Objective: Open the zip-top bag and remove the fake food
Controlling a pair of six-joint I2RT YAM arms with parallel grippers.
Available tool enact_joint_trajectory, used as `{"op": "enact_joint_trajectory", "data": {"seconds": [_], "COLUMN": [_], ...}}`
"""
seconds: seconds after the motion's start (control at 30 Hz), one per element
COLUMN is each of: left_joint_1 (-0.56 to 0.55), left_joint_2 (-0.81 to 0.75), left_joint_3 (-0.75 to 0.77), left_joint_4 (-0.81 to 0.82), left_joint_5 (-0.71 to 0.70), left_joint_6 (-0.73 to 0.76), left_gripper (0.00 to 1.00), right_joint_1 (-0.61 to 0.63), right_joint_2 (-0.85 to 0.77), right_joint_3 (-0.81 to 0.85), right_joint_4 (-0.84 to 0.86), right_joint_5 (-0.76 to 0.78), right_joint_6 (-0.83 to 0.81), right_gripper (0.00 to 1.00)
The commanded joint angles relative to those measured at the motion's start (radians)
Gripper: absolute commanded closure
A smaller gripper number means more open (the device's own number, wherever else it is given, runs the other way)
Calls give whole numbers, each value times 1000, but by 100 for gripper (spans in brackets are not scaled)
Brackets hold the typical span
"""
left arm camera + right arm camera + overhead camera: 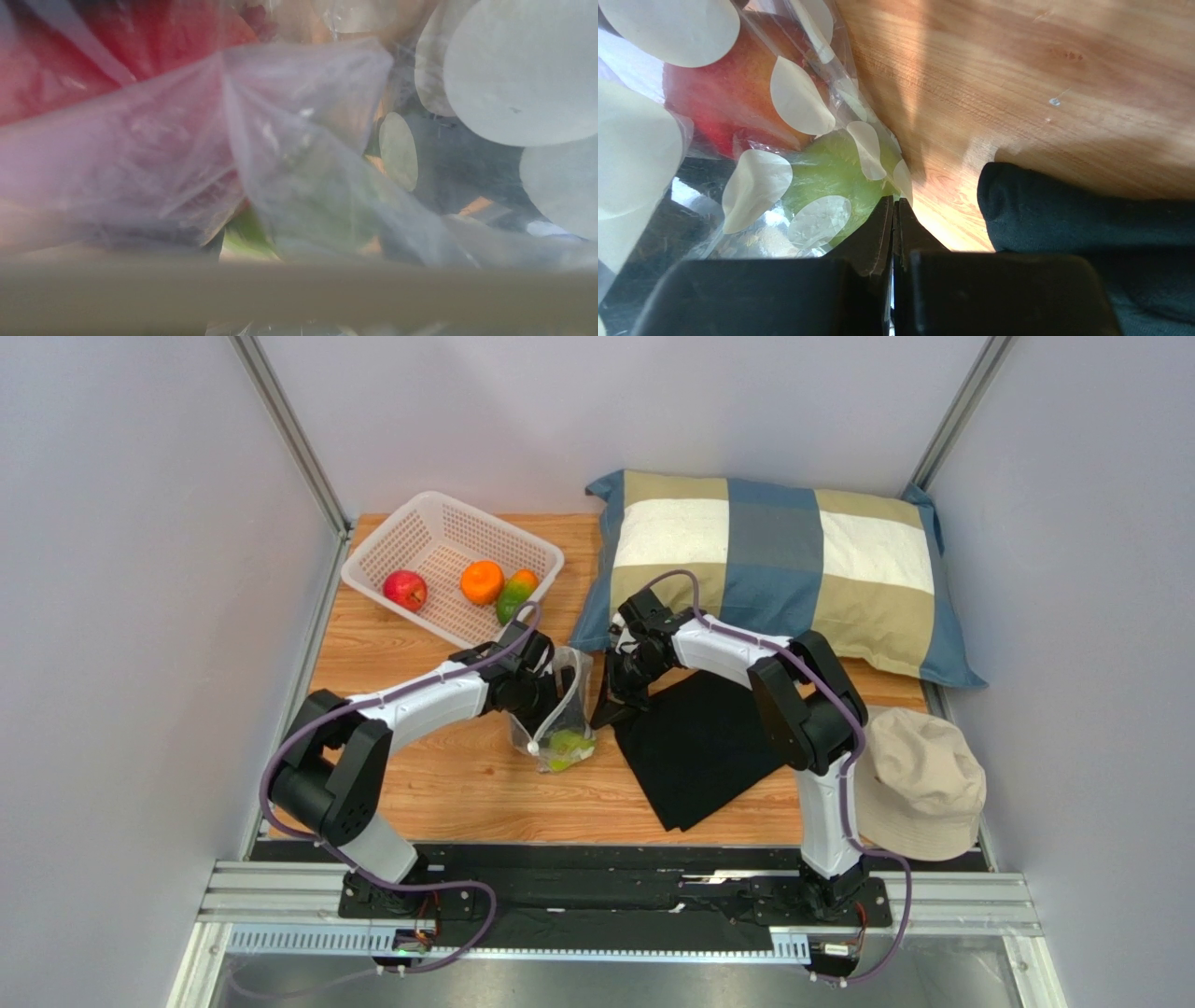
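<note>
Sitting mid-bench, the zip-top bag (558,711) is getting flanked: right gripper (893,210) is pinching its right edge, fingers clamped, left gripper (537,693) is crowding its left side, grip unreadable. Some fake food (829,175) is lying inside.

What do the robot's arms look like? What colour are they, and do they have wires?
The left arm and right arm each have white tube-like links between chunky black joints, with a thin purple cable looping along the outside. The left gripper and right gripper are black; the right one's fingers are flat wedges.
</note>
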Motion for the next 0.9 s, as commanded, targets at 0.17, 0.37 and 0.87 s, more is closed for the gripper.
{"op": "enact_joint_trajectory", "data": {"seconds": [0.17, 0.37, 0.87], "left_joint_1": [-8, -10, -30], "left_joint_2": [165, 117, -205], "left_joint_3": [-3, -8, 38], "left_joint_4": [51, 54, -199], "left_joint_5": [-69, -67, -158], "left_joint_6": [53, 79, 116], "left_gripper": [39, 94, 100], "right_joint_1": [26, -21, -22], "right_joint_2": [5, -90, -412], "right_joint_3": [-5, 7, 225], "right_joint_4": [62, -96, -122], "right_joint_5": [-59, 13, 15], "right_joint_6": [41, -80, 25], "right_gripper": [100, 88, 9]}}
